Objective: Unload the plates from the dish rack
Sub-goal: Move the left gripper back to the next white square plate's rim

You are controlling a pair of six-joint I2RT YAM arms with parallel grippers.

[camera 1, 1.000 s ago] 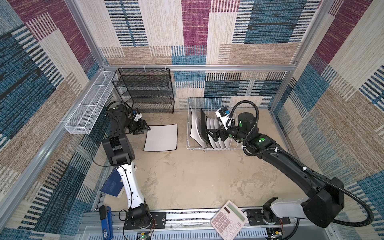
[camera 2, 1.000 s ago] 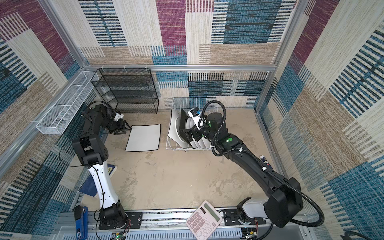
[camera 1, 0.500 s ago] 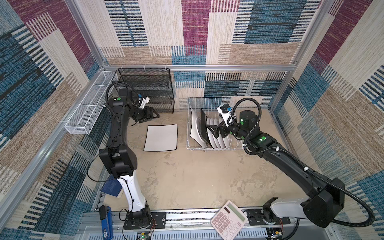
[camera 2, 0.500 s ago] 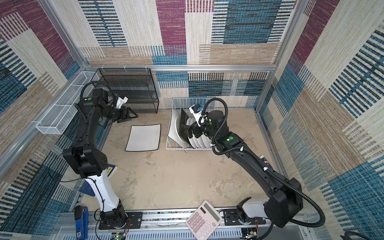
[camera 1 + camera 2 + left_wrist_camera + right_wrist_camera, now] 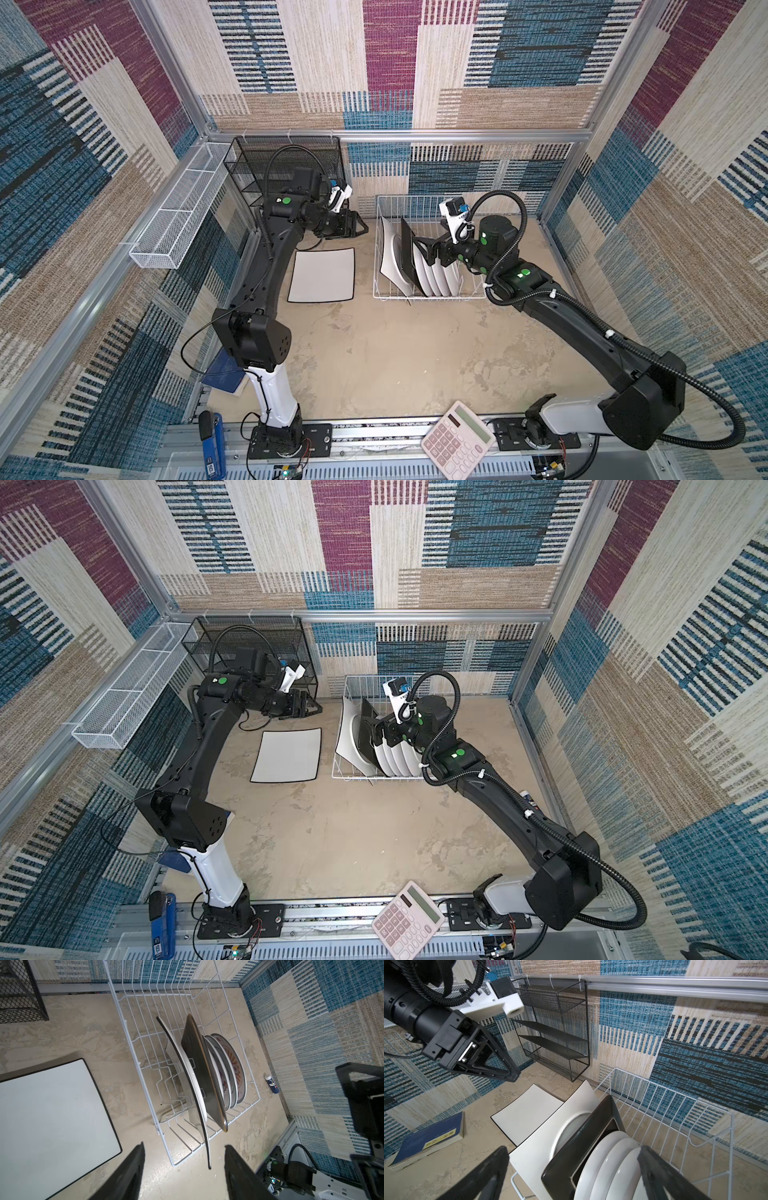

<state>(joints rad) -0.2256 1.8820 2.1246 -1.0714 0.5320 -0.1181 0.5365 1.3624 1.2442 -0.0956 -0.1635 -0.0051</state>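
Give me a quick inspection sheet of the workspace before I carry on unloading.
Surface: beige mottled tabletop, nothing spilled seen.
Job's things: flat white plate lies on the tabletop beside the dish rack; standing in the rack: racked white plate, black square plate, five round plates.
Clutter: calculator, blue book, small blue bottle by the wall.
Grippers: left gripper open, empty, above the tabletop; right gripper open, straddling the racked plates' tops, closed on none.
Cables: black hose loops on both arms; no snag seen.
Surroundings: black mesh shelf, white mesh basket, woven wall panels.
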